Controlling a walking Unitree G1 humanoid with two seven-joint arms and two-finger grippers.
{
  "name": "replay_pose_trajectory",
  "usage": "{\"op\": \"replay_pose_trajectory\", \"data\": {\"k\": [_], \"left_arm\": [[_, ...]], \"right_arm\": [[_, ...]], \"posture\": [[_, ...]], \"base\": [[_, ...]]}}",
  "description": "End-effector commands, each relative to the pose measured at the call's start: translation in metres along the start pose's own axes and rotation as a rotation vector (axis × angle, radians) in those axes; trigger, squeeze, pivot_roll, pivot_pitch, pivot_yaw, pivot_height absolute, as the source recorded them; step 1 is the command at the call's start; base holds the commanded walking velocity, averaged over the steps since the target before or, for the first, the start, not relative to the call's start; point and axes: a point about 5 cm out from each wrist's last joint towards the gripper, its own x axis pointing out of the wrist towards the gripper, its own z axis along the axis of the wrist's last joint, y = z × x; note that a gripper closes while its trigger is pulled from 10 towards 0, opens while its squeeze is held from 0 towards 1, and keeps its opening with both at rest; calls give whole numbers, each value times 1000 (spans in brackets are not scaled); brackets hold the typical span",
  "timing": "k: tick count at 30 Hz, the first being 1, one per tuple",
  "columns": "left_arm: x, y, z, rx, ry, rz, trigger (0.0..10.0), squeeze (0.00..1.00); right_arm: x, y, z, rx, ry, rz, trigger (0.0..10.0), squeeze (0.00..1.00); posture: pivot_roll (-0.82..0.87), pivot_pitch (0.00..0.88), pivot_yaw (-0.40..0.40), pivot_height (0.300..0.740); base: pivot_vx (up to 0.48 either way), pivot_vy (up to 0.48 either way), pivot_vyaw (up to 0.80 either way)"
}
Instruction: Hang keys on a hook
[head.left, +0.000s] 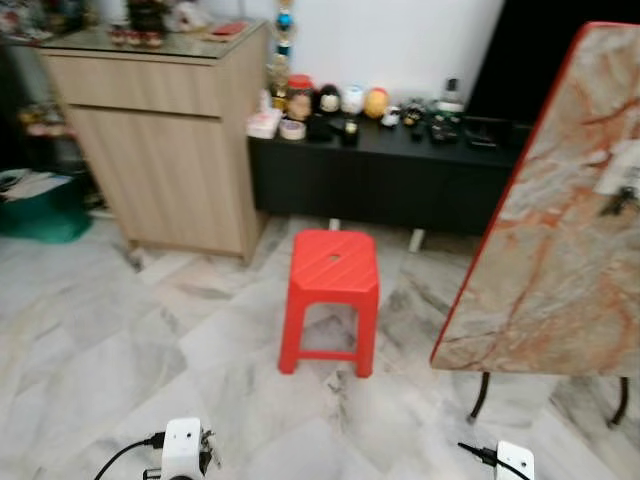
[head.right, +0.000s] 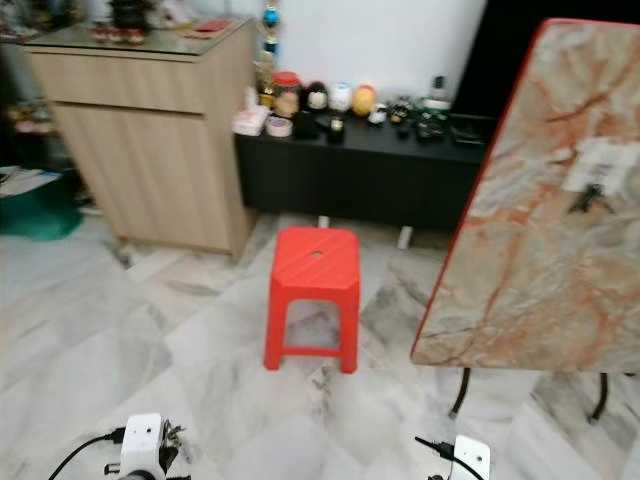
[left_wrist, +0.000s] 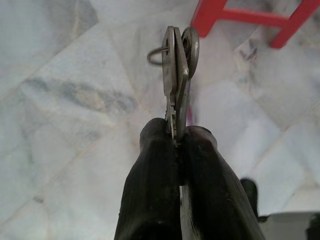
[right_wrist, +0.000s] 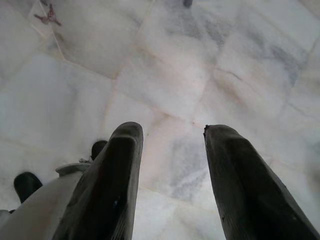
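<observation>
Two arms are ours, and we look down across a pale marble floor with grey veins. Largest on our right is a slanted marble-patterned tabletop with a red edge, resting on thin dark legs; a small white label and a dark object too blurred to name sit near its far side. On our left, a light wooden cabinet stands against the white wall, with small items on its glass top. Beside it runs a low black sideboard with a row of small figurines and jars along its top. In front of the sideboard, near the middle of the floor, stands a red plastic stool with a hole in its seat. A green bin sits at the far left beside the cabinet. Low down at the near edge we see our white wrists with black cables. Our left gripper hangs over the floor with its two black fingers pressed together, pinching a bunch of metal keys by their blades, so the key heads and a thin wire ring stick out beyond the fingertips; the legs of the stool show past them. Our right gripper hangs idle over bare tiles, its fingers spread apart and holding nothing, with a black foot visible beneath it.
</observation>
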Motion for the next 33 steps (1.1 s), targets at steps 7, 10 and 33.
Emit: {"op": "replay_pose_trajectory", "data": {"k": [7,10,33], "left_arm": [[-2,3,-7,10,15,18,10000,0],[-2,3,-6,7,10,20,10000,0],[2,0,13,-7,-70,-20,10000,0]], "right_arm": [[0,4,5,4,-21,11,10000,0],[0,3,4,6,-16,7,10000,0],[1,6,7,6,-20,7,10000,0]], "posture": [[64,0,-67,729],[69,0,-71,729],[72,0,-76,729]], "base": [[0,-397,0],[0,-453,0],[0,-453,-56]]}}
